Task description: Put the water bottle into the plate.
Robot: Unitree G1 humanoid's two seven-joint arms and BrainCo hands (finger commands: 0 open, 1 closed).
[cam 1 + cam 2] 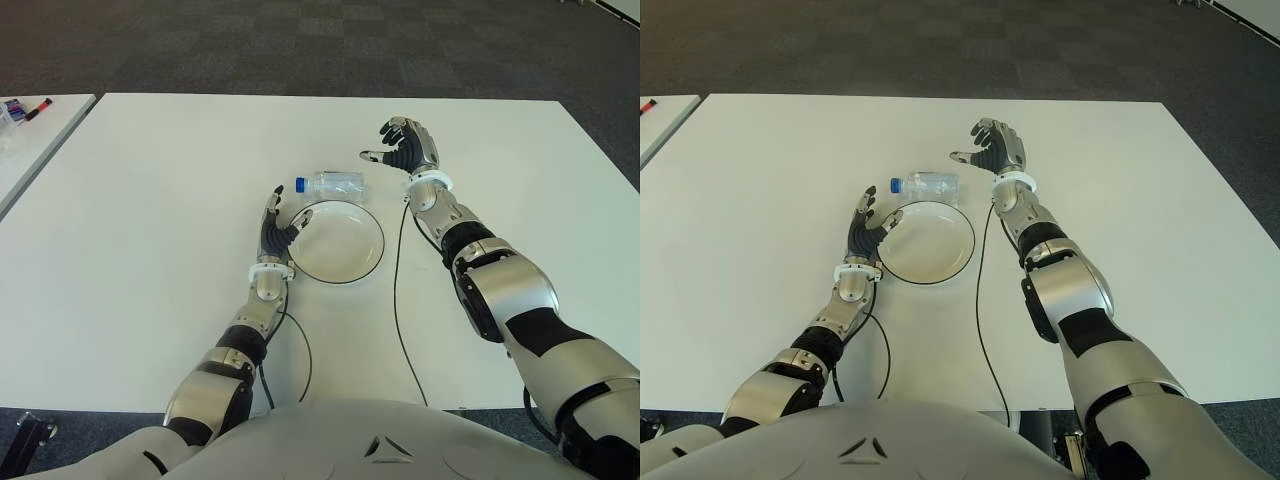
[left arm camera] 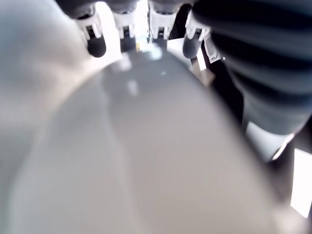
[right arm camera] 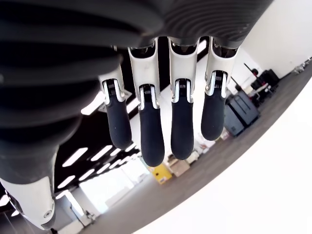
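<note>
A clear water bottle (image 1: 333, 183) with a blue cap lies on its side on the white table (image 1: 150, 230), just behind the far rim of a round white plate (image 1: 340, 242). My right hand (image 1: 400, 145) hovers to the right of the bottle and a little beyond it, fingers (image 3: 146, 126) partly curled and holding nothing. My left hand (image 1: 277, 225) is at the plate's left rim, fingers relaxed and open, with the plate's pale surface (image 2: 146, 161) filling its wrist view. Neither hand touches the bottle.
A black cable (image 1: 398, 300) runs across the table (image 1: 300, 350) from the right wrist toward my body; another loops from the left wrist. A second white table (image 1: 30, 135) with small objects stands at far left. Dark carpet (image 1: 300, 45) lies beyond.
</note>
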